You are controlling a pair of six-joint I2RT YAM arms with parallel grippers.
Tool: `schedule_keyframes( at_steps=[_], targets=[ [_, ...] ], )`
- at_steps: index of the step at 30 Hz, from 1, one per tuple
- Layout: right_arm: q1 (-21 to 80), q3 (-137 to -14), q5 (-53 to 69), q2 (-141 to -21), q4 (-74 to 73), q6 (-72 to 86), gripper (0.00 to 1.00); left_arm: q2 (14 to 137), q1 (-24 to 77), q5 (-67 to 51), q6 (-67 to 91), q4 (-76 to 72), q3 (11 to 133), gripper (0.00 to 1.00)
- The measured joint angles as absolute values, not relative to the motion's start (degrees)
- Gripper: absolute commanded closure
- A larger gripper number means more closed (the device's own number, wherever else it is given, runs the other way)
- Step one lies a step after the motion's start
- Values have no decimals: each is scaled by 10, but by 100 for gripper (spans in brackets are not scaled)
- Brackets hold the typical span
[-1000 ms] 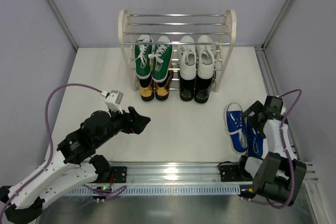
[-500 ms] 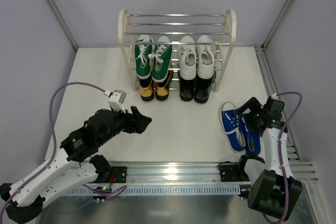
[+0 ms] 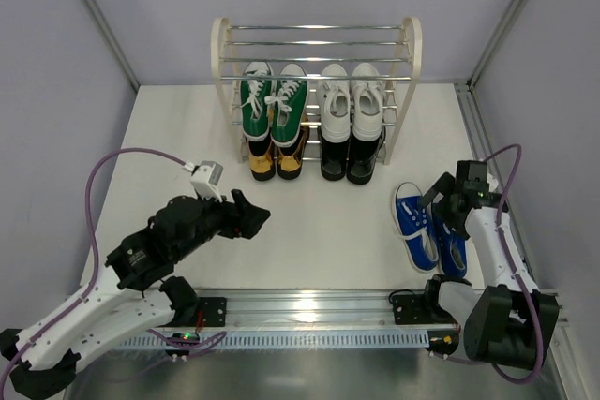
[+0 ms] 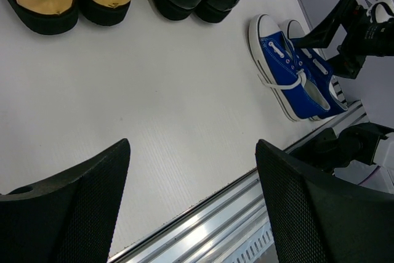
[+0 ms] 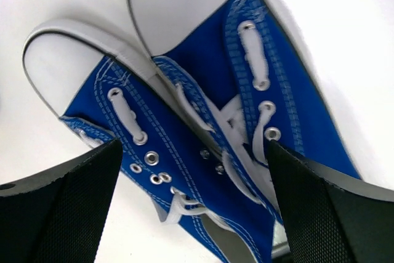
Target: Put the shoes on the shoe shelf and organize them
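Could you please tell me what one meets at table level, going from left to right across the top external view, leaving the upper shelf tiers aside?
left claw → gold loafers → black dress shoes → blue canvas sneakers

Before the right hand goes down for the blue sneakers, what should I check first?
1. Right hand open: ok, jaws spread wide.
2. Right hand lined up: ok, the blue sneakers show between its fingers in the wrist view.
3. Pair together, soles down: ok, side by side on the table.
4. Free space on the shoe shelf: ok, top tier is bare.
5. Left hand out of the way: ok, open, apart from all shoes.
6. Both shoes fit one grip: cannot tell.
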State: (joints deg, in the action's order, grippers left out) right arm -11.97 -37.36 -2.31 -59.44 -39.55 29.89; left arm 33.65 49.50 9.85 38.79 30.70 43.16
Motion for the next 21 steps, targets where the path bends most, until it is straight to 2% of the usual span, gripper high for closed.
schedule_keyframes(
  at_steps=[8, 21],
  targets=[
    [-107, -439, -172, -567, -463, 319, 0, 329, 495, 99, 388, 306, 423, 19],
    [-106, -433, -38, -585, -436, 240, 0, 329, 495, 100, 388, 306, 422, 19]
  ],
)
